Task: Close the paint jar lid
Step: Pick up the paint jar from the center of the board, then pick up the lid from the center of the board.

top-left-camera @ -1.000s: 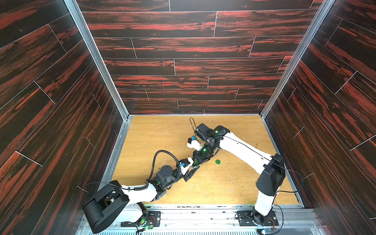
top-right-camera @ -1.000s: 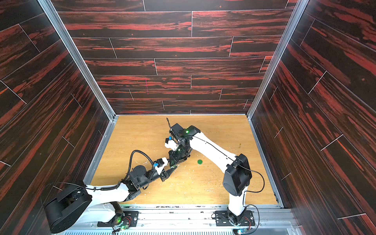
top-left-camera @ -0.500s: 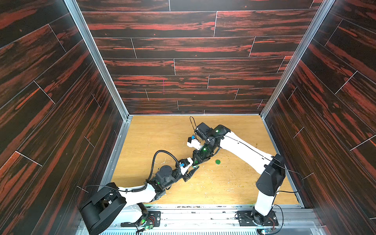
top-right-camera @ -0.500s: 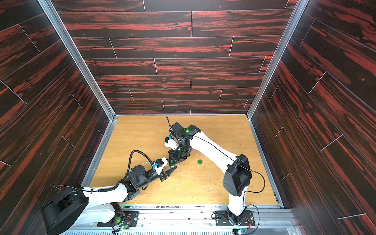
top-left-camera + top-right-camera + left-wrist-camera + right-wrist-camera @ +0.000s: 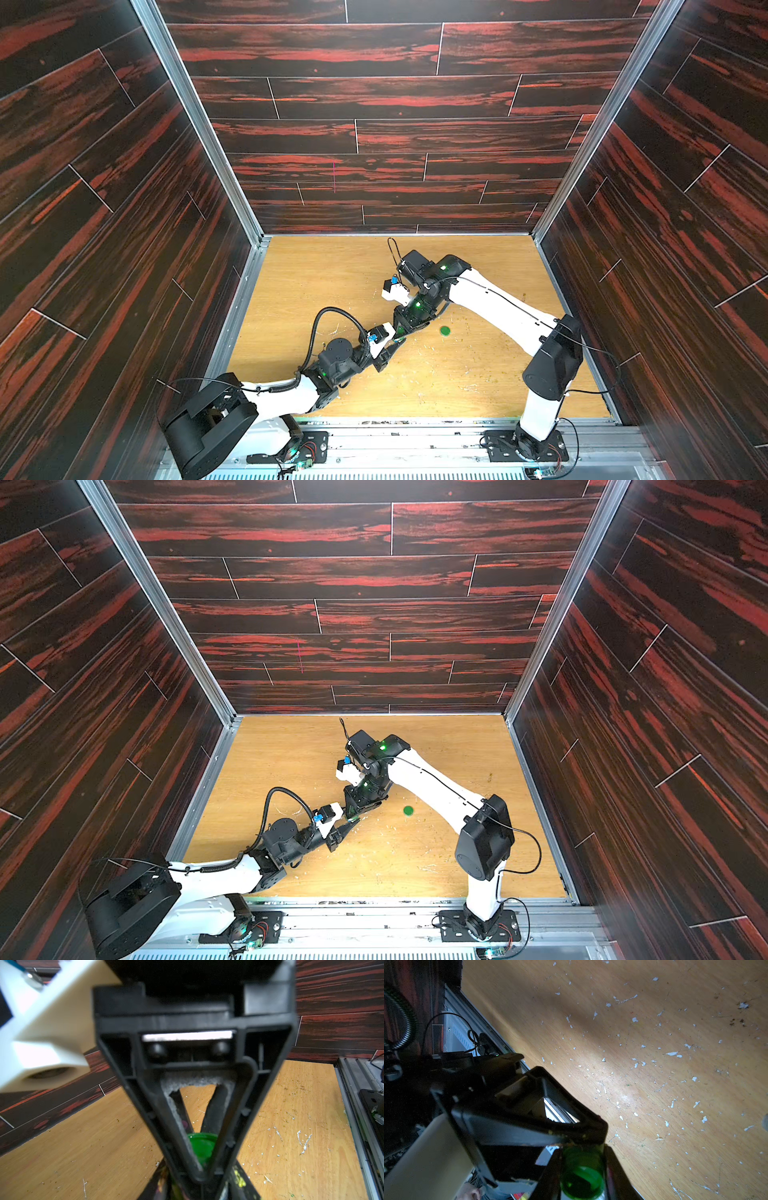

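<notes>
the right end effector [image 5: 583, 1150] is clenched on the jar [image 5: 582, 1174], which sits between its two fingers, lifted off the worktop [image 5: 332, 270]. the left end effector [image 5: 398, 342] comes in from the opposite side, its tips right at the jar. the right wrist view shows one of its fingers just beside the jar's far end. whether it grips the jar or only touches it, i cannot tell, because the right end effector's finger hides the contact in the left wrist view. i also cannot tell which end of the jar is the mouth.

the lid [image 5: 445, 331] is not on the jar. it lies flat on the worktop, apart from both end effectors, on the right-hand side of where they meet and close under the right arm [image 5: 498, 307]. as a flat disc it has no long axis, so it offers only its thin edge to a pinch from above.

by my reading, the coming move turns on that sideways gap: one end effector must keep the jar while the other goes down for the lid. the right one is nearer to it, but it is occupied.

around the lid there are only paint flecks [image 5: 428, 345]. the walls [image 5: 582, 291] are well apart, and both top views show open worktop on every side.
</notes>
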### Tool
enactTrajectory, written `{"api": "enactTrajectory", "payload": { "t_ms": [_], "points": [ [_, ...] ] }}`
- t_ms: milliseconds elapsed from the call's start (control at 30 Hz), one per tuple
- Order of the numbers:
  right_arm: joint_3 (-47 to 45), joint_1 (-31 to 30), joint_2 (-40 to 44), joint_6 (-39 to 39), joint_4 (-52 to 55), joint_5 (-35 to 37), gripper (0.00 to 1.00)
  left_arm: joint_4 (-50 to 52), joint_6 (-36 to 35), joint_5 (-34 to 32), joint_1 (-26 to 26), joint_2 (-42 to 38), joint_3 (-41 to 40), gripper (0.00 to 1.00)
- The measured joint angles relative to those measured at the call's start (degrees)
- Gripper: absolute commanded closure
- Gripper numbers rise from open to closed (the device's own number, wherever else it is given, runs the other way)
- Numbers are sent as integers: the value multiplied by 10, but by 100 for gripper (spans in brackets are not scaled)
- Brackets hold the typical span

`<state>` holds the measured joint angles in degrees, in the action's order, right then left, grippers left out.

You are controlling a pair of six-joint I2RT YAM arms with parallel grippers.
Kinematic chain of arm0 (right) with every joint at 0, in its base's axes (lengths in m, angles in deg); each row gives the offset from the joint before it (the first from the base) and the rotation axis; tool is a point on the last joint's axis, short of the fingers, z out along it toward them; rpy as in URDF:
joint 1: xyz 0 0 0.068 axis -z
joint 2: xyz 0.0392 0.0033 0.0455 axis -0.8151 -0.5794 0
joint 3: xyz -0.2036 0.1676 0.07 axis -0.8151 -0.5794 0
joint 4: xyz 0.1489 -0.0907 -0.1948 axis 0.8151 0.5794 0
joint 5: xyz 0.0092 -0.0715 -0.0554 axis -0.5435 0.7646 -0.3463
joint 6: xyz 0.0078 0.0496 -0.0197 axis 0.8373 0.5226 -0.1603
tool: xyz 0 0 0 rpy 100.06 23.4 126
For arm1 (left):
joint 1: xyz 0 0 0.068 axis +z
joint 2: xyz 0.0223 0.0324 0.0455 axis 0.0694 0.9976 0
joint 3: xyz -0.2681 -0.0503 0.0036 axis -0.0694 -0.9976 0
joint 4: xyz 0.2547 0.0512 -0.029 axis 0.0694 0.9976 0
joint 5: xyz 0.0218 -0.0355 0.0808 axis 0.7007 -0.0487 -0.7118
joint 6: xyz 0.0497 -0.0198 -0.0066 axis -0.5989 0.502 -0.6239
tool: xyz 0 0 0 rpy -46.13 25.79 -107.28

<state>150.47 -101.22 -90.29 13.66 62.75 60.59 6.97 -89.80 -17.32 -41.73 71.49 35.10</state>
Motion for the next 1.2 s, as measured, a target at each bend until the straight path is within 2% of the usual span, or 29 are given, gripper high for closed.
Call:
{"api": "enactTrajectory", "payload": {
  "t_ms": [200, 233, 367, 600, 767, 1000, 1200],
  "points": [
    [2, 0, 0, -1, -1, -10, 31, 5, -2, -6, 0, -4, -2, 79],
    [2, 2, 1, 0, -1, -11, 29, 7, -2, -8, 0, -7, -2, 79],
    [5, 28, 22, 8, 0, -5, 28, 9, -3, -15, 0, -17, -4, 79],
    [11, 156, 120, 28, 2, 64, 28, 8, -1, -28, 0, -22, -7, 80],
    [-49, 201, 162, 37, 0, 120, 28, 5, 5, -36, 0, -46, -12, 84],
    [-159, 203, 99, 42, -27, 163, 28, 5, 11, -41, 0, -88, -15, 84],
    [-183, 198, 17, 50, -69, 180, 28, 7, 18, -43, 0, -117, -18, 84]
  ]
}}
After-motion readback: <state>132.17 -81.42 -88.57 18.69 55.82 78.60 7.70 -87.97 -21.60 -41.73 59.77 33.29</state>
